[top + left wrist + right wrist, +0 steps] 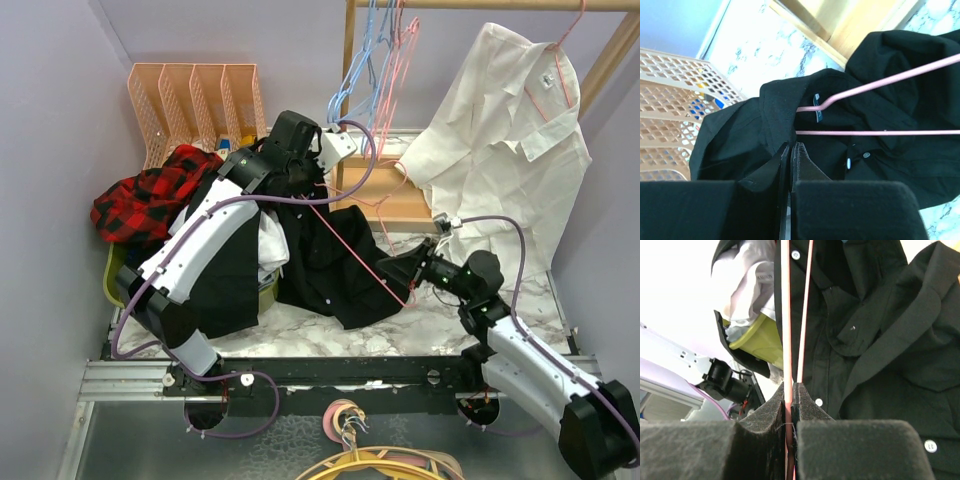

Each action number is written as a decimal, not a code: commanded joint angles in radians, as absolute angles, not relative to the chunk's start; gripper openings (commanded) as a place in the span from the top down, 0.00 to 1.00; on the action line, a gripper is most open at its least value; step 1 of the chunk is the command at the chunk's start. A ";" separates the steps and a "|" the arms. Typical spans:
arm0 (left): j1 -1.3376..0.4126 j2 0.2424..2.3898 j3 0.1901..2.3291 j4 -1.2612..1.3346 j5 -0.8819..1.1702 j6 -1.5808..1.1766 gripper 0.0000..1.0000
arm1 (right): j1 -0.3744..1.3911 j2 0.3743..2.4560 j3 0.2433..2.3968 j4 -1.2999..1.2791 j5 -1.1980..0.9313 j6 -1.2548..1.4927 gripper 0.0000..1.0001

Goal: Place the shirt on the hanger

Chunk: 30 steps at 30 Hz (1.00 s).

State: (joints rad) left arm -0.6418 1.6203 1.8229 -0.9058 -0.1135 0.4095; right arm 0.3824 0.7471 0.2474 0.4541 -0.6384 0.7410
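The black shirt hangs bunched from my left gripper down onto the marble table. In the left wrist view my left gripper is shut on a fold of the shirt by the collar. The pink hanger runs into the neck opening, one end hidden under the cloth. The hanger slants from the collar to my right gripper. In the right wrist view my right gripper is shut on the hanger, with the shirt and its pale buttons just beyond.
A red-and-black plaid garment lies at the left over a yellow-green bin. An orange file rack stands at the back left. Blue hangers and a white shirt hang from the wooden rail. Its wooden base sits behind the black shirt.
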 commanded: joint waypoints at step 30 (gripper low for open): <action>-0.642 1.560 1.819 -0.978 0.297 0.342 0.95 | 0.489 0.951 0.139 0.897 -0.412 0.951 0.99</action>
State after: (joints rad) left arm -0.6418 1.6035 1.8278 -0.9688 0.2440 0.3531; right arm 0.4789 0.9737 0.1837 0.8463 -0.4835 0.8940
